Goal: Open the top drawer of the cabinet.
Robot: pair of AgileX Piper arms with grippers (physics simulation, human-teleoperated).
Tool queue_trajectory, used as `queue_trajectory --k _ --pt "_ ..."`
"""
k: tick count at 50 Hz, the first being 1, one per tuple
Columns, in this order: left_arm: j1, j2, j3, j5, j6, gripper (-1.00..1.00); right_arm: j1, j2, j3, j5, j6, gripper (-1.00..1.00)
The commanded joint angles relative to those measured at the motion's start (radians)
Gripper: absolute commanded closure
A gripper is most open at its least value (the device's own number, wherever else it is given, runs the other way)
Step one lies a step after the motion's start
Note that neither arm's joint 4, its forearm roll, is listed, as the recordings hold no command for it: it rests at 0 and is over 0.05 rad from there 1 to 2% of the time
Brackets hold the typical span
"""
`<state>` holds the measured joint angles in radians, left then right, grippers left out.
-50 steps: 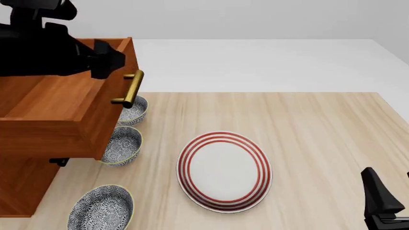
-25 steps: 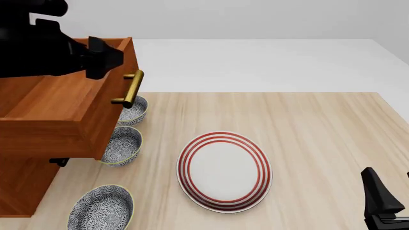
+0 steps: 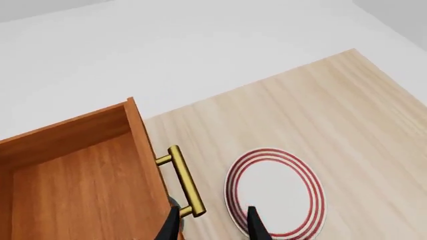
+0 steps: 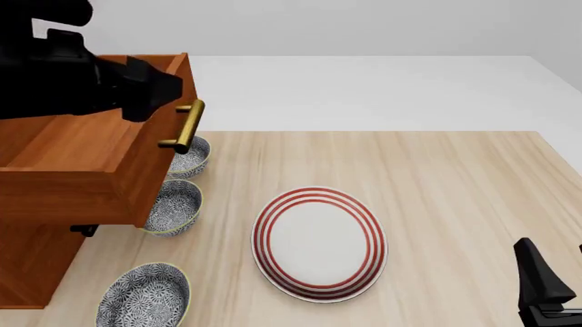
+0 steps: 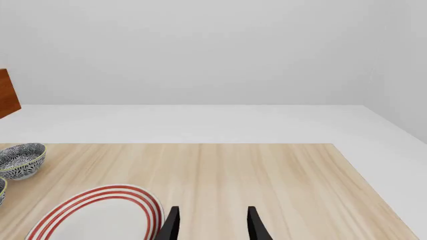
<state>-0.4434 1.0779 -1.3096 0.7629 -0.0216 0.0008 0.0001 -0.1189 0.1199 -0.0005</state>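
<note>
The reddish-brown drawer [image 4: 86, 160] stood pulled out over the bench [image 4: 437, 184], brass handle [image 3: 183, 181] forward. The left gripper [image 3: 212, 226], spread and empty, hovered above that handle.

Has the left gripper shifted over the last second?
Yes. The left gripper dipped slightly nearer the brass handle, after backing off; top drawer unmoved.

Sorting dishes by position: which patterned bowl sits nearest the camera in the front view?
The bowl at the bottom edge, beside the cabinet base; the other two sit farther back.

simulated tabletop [image 4: 454, 177] with plate, bowls and drawer cabinet, blank grey backdrop
</note>
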Motion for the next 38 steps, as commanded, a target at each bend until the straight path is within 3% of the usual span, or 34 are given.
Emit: queue_trajectory --k 1,38 --pt "-0.05 -0.022 0.017 0.003 -0.014 -1.0 0.0 0.0 0.0 0.0 0.0 -1.0" --pt "-0.11 -0.065 0.051 0.002 -0.004 -1.0 0.0 0.0 0.0 0.0 0.0 -1.0"
